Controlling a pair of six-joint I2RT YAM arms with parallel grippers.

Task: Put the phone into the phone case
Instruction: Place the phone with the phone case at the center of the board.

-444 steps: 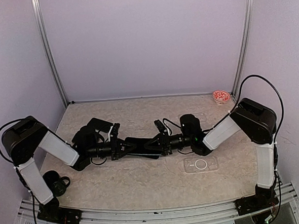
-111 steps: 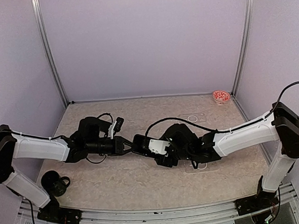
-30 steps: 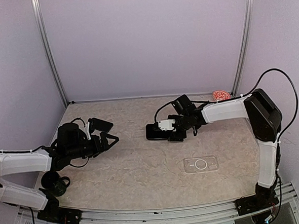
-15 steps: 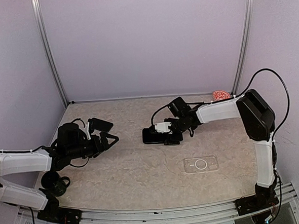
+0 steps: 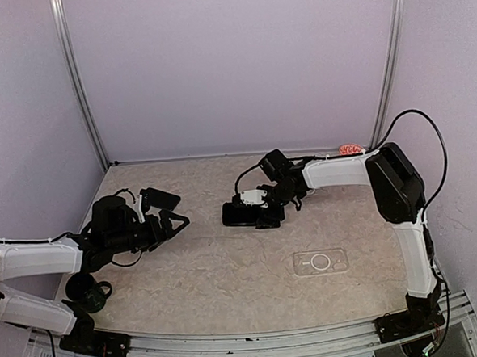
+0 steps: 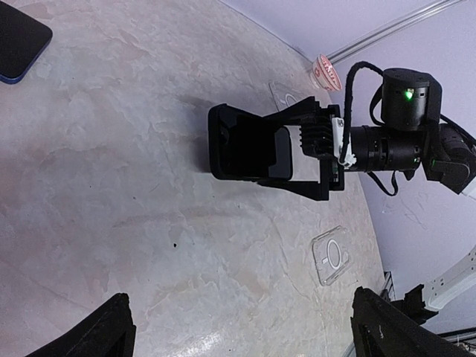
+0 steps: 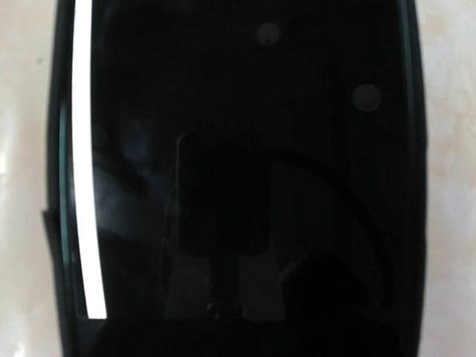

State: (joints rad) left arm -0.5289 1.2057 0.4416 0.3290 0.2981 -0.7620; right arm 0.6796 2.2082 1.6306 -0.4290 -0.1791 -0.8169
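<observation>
The right arm stretches across the beige marbled tabletop [image 5: 229, 284], and its right gripper [image 5: 261, 213] is opening around the glossy black phone [image 5: 239, 214], one finger along each long edge. The phone lies flat and level at mid-table, casting a dark shadow on the stone; whether it touches the surface I cannot tell. From the right wrist, the phone's dark screen fills nearly the whole view, a white streak of reflected light down its left side and pale marble showing at the margins.

Over on the left, the left gripper [image 5: 175, 224] hangs with its fingers spread wide and nothing between them, well apart from the phone. Just behind it lies a second dark phone with a blue edge [image 6: 18, 41], flat on the table.

The clear plastic phone case with a ring on its back [image 5: 319, 261] sits alone toward the near right, well apart from the glossy phone. A small red-and-white round dish [image 5: 351, 150] is tucked into the far right corner, and a black mug [image 5: 87, 291] stands beside the left arm's base. Pale lilac walls [image 5: 232, 66] close in three sides, with slim aluminium posts [image 5: 79, 83] in the back corners and a metal rail [image 5: 232, 345] along the near edge.
</observation>
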